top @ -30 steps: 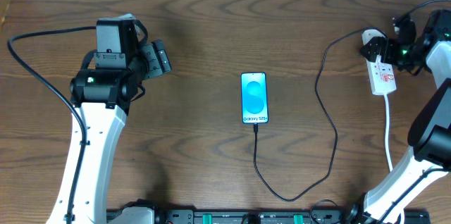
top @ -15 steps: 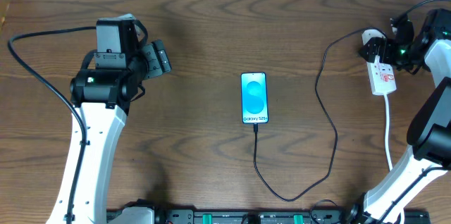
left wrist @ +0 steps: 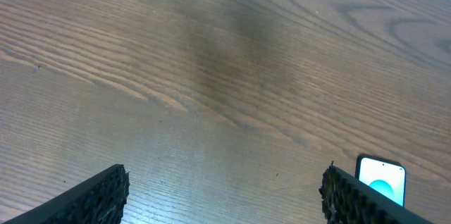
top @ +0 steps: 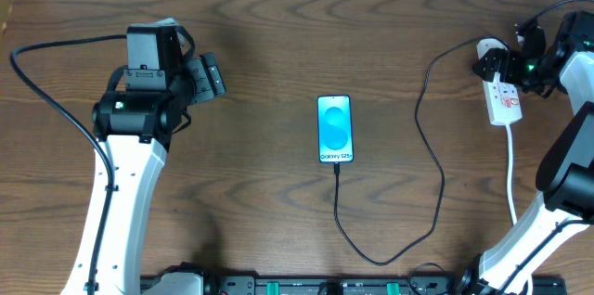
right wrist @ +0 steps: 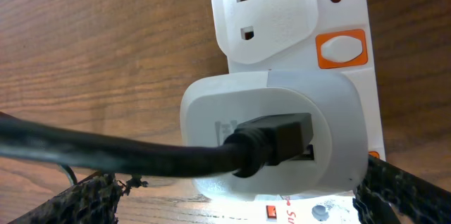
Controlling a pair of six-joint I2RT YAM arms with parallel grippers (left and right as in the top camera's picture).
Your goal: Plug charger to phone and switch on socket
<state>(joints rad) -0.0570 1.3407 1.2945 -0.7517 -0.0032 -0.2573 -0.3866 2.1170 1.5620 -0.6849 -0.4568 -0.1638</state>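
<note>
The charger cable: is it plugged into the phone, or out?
In. Overhead, the charger runs straight into the bottom edge of the phone, tip touching it.

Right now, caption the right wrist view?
Open right gripper frames the white adapter on the socket, charger plugged in.

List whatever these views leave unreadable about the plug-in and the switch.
- Overhead: whether the charger tip is seated in the phone; too small.
- Overhead: the socket switches; too tiny.
- Right wrist: the orange switch shows, but on or off is unreadable.
- Left wrist: the phone's port; cut off by the bottom edge.
</note>
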